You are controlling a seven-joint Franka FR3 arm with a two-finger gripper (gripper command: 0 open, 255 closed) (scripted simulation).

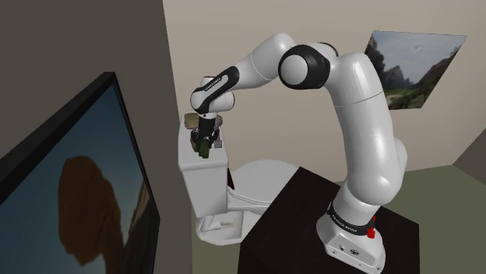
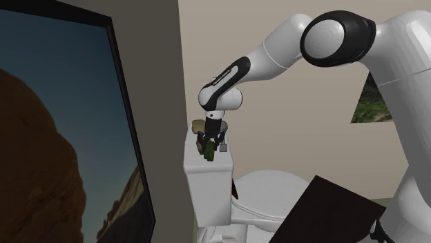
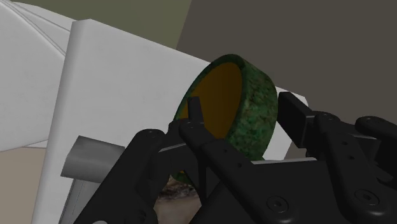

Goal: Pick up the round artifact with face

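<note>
Jaws are seen closed upon the round artifact (image 3: 257,118), which is clasped between the two black fingers (image 3: 296,118) of the gripper (image 3: 245,114). A gap as wide as the artifact is kept between them. One fingertip is seen in front of the orange hollow, and the other is laid against the mottled green outer wall. The artifact is held on its edge, so that its hollow side is turned sideways.

Just under the gripper the white toilet tank (image 2: 207,186) is found. The artifact is placed over the top of this tank, near the front end of it. Whether the top is touched by the artifact cannot be told. A small grey piece (image 2: 224,146) is seen on the tank top just beside the gripper. A small brownish thing (image 2: 198,124) is set further back on the same top, near the wall, apart from the fingers.

Below the tank, the closed white toilet lid (image 2: 273,190) is seen. The dark stand (image 1: 304,210) is placed close to the toilet, and from it the white arm (image 1: 366,117) is bent over and down to the tank.

At the shoulder view's left a large black-framed screen (image 1: 78,179) is shown, with a brown shape on dark blue. On the far wall, behind the arm, a landscape picture (image 1: 413,66) is hung.
</note>
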